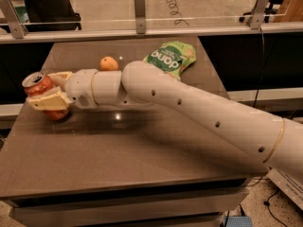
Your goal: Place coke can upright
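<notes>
At the desk's (142, 145) left edge, the matt cream plastic end effector (43, 91) releases the glossy red metal coke can (38, 84). The dark desk is smooth and faintly reflective; the green bag (171, 58) is shiny plastic.

The gripper (46, 92), sitting at the left edge of the dull brown table (142, 150), is showing pale cream-yellow fingers (47, 101) and is releasing the coke can (38, 84), which is showing red sides and a silver top. The arm (199, 112) behind it is wearing plain off-white, dotted with small dark holes and ringed by one thin tan band. Beyond the wrist, an orange (109, 63) is glowing solid orange. Further right, a snack bag (171, 59) is displaying bright green with white lettering.
</notes>
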Motion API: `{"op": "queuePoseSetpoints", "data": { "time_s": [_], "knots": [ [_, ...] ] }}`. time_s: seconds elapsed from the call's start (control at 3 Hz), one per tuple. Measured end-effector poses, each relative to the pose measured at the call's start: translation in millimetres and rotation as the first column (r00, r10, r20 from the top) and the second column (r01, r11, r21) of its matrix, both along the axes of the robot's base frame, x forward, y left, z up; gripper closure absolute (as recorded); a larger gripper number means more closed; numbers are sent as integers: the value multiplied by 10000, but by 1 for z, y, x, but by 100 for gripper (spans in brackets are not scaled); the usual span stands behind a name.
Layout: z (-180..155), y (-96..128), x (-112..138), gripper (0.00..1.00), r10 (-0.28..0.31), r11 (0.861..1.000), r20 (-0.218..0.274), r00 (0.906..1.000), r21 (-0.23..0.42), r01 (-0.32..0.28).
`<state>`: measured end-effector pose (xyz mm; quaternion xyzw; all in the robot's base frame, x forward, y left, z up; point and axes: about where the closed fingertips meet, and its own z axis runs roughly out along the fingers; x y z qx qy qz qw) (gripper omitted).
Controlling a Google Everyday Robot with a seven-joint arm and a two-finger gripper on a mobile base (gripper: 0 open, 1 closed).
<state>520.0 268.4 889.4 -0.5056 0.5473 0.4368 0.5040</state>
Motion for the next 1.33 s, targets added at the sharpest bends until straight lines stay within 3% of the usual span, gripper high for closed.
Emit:
{"op": "queuePoseSetpoints", "data": {
  "time_s": [0.67, 1.0, 1.33],
  "knots": [
    [-3, -6, -1, 12, -103, 9999, -92, 9999, -34, 103],
    [-11, -20, -2, 0, -344, 9993, -254, 9991, -120, 341],
    [-14, -35, -1, 0, -552, 9983, -309, 9980, -223, 545]
  ]
}}
